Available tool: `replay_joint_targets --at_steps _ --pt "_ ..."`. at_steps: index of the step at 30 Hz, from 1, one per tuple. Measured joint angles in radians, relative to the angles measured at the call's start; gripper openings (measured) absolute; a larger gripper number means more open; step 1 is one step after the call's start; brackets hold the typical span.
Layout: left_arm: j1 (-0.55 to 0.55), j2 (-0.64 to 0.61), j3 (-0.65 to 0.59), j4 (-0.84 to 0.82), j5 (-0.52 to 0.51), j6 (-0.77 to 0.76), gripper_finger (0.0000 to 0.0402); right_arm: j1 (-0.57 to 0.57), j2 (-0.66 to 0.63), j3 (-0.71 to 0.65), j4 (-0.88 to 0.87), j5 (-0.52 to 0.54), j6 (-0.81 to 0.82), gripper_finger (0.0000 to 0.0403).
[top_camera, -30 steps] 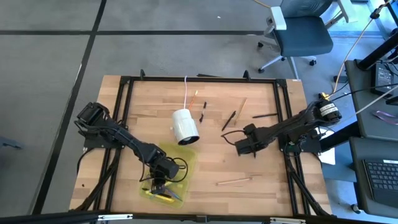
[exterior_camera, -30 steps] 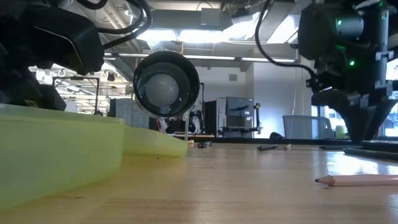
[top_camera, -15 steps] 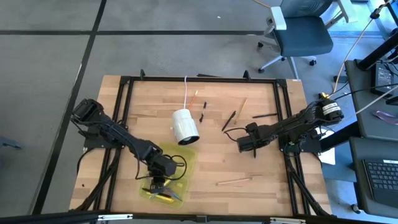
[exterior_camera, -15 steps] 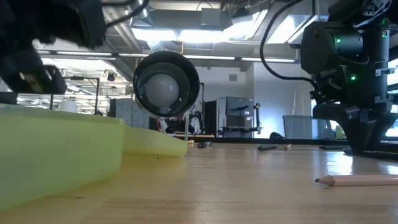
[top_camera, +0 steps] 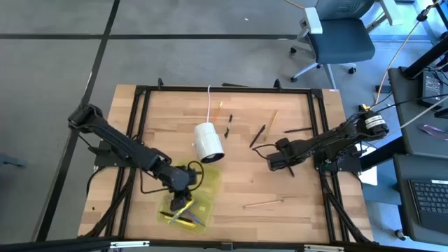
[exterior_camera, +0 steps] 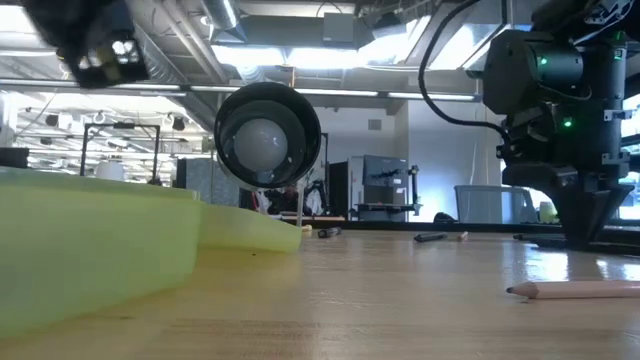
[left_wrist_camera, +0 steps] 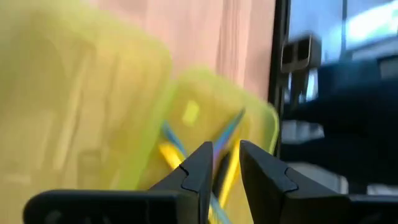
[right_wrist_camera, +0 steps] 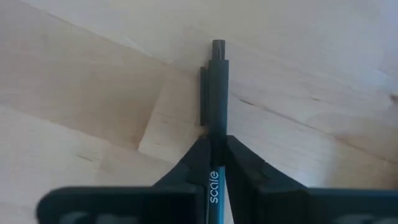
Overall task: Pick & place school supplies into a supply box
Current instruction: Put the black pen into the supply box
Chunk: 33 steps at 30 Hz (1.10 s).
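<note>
The supply box (top_camera: 203, 183), a translucent yellow-green case, lies open near the table's front left; in the low view it is the box (exterior_camera: 100, 250) at the left. Inside lie yellow and blue supplies (left_wrist_camera: 177, 152). My left gripper (left_wrist_camera: 225, 163) hovers over the box (left_wrist_camera: 93, 93), open by a narrow gap with nothing between its fingers; in the high view it is the gripper (top_camera: 182, 203). My right gripper (right_wrist_camera: 216, 155), at the table's middle right (top_camera: 274, 164), is shut on a black pen (right_wrist_camera: 217, 87). My right gripper pinches the black pen's barrel (right_wrist_camera: 216, 132) between its two fingers, below the clip. The fingers come from above, pointing down, one on each side of the barrel. The pen lies flat on the table, its clip end (right_wrist_camera: 218, 46) sticking out past the fingertips.
A white cylinder on a thin stem stands behind the box. A wood-coloured pencil (top_camera: 263, 204) lies near the front right. Black pens (top_camera: 257, 135) (top_camera: 298, 129), a small black piece (top_camera: 229, 124) and a wooden stick (top_camera: 273, 119) lie toward the far side.
My left gripper has risen from the box's near end and tipped toward level; it stays over the box. My right gripper has shut on the black pen, which stays on the table.
</note>
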Motion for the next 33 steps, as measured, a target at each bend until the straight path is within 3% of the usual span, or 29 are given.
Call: replay_joint_targets --at_steps 9,17,25,29,33 --pt "0.0 -0.024 0.0 0.218 -0.219 0.105 0.0075 0.03 -0.077 0.06 0.028 -0.024 -0.06 0.0033" --pt "0.013 -0.024 -0.049 0.444 -0.363 0.219 0.0084 0.109 -0.156 0.205 0.108 0.162 -0.183 0.0033" --pt "0.099 -0.016 -0.147 0.855 -0.411 0.296 0.0107 0.201 -0.161 0.379 0.463 0.388 -0.574 0.0033" --pt "0.129 0.005 -0.197 1.066 -0.362 0.332 0.0113 0.235 -0.16 0.394 0.666 0.416 -0.762 0.0032" --pt "0.146 0.037 -0.202 1.188 -0.295 0.353 0.0114 0.245 -0.157 0.395 0.815 0.405 -0.82 0.0037"
